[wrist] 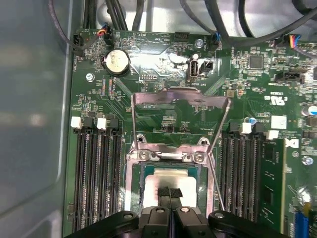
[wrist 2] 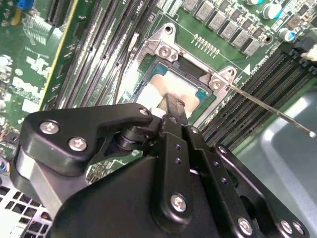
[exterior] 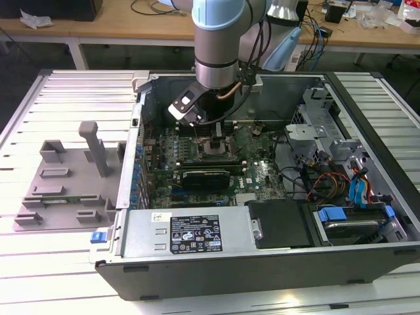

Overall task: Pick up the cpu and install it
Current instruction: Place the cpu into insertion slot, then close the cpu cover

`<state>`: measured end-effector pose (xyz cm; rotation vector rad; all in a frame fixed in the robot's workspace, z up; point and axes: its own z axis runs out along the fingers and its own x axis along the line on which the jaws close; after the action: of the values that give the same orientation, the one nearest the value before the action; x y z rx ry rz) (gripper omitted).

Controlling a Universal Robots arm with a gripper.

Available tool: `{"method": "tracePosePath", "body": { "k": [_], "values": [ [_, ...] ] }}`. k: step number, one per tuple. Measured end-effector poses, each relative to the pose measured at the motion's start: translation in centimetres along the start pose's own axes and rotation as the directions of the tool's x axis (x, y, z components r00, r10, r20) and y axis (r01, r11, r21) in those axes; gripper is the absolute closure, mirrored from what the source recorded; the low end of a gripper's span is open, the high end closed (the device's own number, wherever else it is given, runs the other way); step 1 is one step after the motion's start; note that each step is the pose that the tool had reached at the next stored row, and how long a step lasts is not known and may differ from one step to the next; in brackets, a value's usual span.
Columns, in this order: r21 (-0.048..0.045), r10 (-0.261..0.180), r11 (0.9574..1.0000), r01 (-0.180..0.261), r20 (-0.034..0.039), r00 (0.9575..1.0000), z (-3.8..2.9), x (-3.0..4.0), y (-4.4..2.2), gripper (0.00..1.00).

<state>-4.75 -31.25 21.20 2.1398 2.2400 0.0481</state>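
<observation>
My gripper point(wrist: 170, 191), fingers pressed together, hangs over the cpu point(wrist: 185, 181), which lies in the socket point(wrist: 132, 191) mid-frame in the exterior view. If it sits crooked, pressing down could bend pins.

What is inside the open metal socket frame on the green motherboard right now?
The pale silver square cpu sits inside the socket frame. The gripper, black fingertips together, covers the chip's middle; the socket contacts beneath cannot be seen.
</observation>
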Motion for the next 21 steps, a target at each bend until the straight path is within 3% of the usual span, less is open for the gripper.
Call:
{"method": "tracePosePath", "body": {
  "k": [3, 5, 21],
  "values": [
    [0.0002, 0.0, 1.0, 0.0, 0.0003, 1.0, -2.19, -0.03, 0.11, 0.89],
    [0.0002, 0.0, 1.0, 0.0, 0.0002, 1.0, -2.98, -0.03, 0.16, 0.89],
    [0.0002, 0.0, 1.0, 0.0, 0.0002, 1.0, -3.44, -0.04, 0.18, 0.89]
  ]
}}
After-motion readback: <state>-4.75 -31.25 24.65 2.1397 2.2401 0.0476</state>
